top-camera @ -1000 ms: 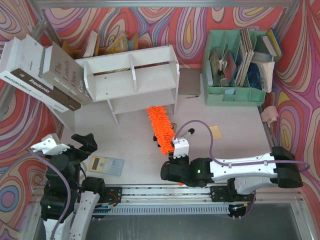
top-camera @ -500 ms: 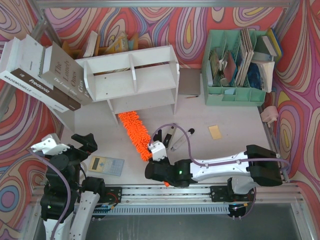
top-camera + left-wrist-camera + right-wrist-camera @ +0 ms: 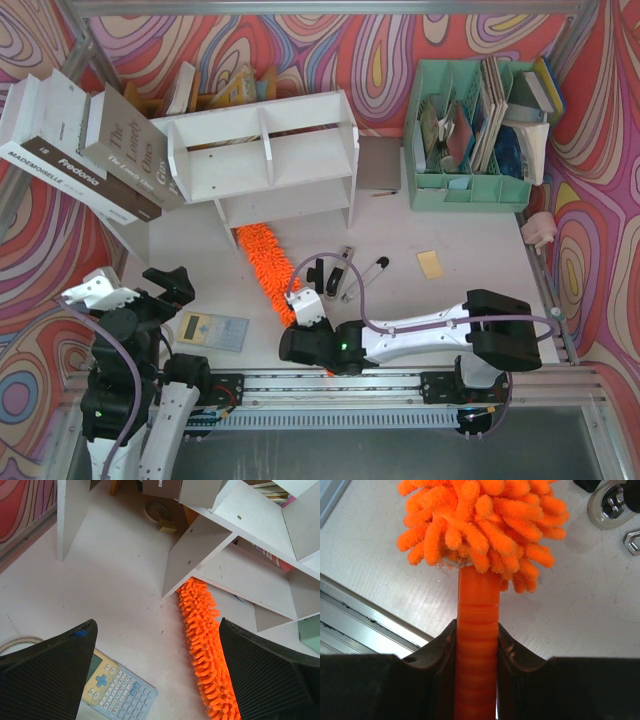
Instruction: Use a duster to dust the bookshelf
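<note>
Sweeping has carried the duster leftward across the table to the foot of the bookshelf at centre frame, our right fingers pinching its handle, left fingers spread idle, so we judge dusting well underway.

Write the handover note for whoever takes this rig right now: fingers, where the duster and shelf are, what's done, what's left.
Left gripper: open, empty, hanging over the table near a calculator.
Right gripper: fingers shut on the handle of the duster.
Duster: fluffy head low over the table, its tip at the front foot of the bookshelf, by an upright of the lower tier.
Done: duster grasped and brought to the shelf.
Left: sweep the tiers and dividers. The pictures do not show which surfaces are already dusted.
</note>
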Robot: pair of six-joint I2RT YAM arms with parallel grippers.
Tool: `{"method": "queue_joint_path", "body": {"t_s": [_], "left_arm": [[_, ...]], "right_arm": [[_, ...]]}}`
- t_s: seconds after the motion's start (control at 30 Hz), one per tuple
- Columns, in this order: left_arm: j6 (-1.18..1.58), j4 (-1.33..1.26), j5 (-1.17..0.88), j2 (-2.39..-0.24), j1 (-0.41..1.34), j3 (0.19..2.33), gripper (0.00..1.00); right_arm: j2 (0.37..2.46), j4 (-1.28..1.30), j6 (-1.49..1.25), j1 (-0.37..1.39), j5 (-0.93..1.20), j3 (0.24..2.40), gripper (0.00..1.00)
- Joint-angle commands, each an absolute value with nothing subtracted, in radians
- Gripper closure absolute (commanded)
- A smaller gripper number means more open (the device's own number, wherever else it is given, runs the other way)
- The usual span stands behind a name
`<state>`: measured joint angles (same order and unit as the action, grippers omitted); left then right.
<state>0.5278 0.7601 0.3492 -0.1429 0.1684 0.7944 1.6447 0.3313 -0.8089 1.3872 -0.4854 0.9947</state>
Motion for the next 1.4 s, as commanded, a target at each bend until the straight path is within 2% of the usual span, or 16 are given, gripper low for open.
{"method": "queue_joint_path", "body": {"t_s": [0.0, 0.17, 0.6, 0.87, 1.13, 1.37], "left_arm": [[0.532, 0.749, 0.356, -0.127, 0.172, 0.781, 0.02], [0.534, 0.749, 0.355, -0.124, 0.172, 0.781, 0.01], [0.534, 0.747, 0.354, -0.125, 0.172, 0.781, 0.01], [0.534, 0.748, 0.354, -0.127, 0.172, 0.781, 0.01], [0.534, 0.748, 0.354, -0.129, 0.172, 0.781, 0.01], [0.534, 0.748, 0.354, -0.128, 0.172, 0.781, 0.01]], "right_arm": [[1.577, 0.265, -0.708, 1.415, -0.494, 1.044, 1.0], [1.536, 0.289, -0.693, 1.481, -0.579, 1.062, 1.0], [1.511, 0.396, -0.784, 1.483, -0.497, 0.956, 1.0], [1.432, 0.474, -0.753, 1.604, -0.693, 1.039, 1.0], [1.443, 0.476, -0.888, 1.611, -0.601, 0.922, 1.0], [1.499, 0.515, -0.89, 1.612, -0.628, 0.946, 1.0]]}}
